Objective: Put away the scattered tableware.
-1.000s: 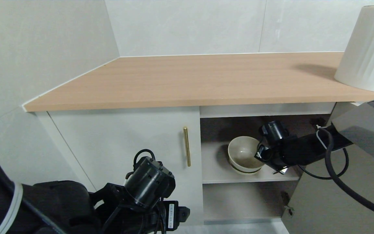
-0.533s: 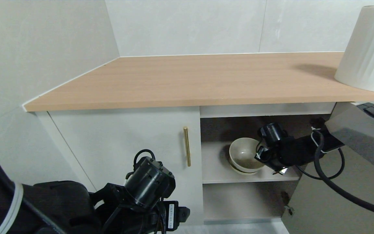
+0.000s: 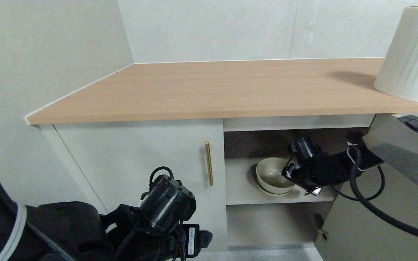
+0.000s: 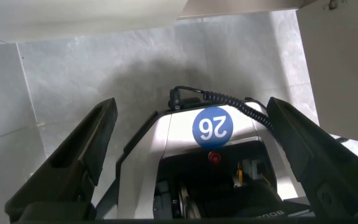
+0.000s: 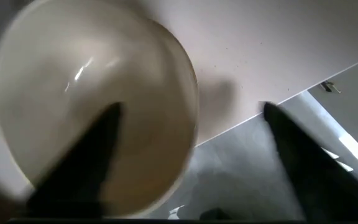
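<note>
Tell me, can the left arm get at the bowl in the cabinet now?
Probably not: the left gripper sits low before the closed door, and the right gripper crowds the bowl.

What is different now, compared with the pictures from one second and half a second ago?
The right end effector has lowered the bowl from a tilt to nearly level on the cabinet shelf; its fingers stand open across the rim. The left end effector, the closed door and the white shade stayed in place.

Pale tiled walls (image 3: 209, 29) back a wooden bench (image 3: 209, 90); below, a white cabinet (image 3: 140, 163) stands with its right door (image 3: 376, 224) open.
</note>
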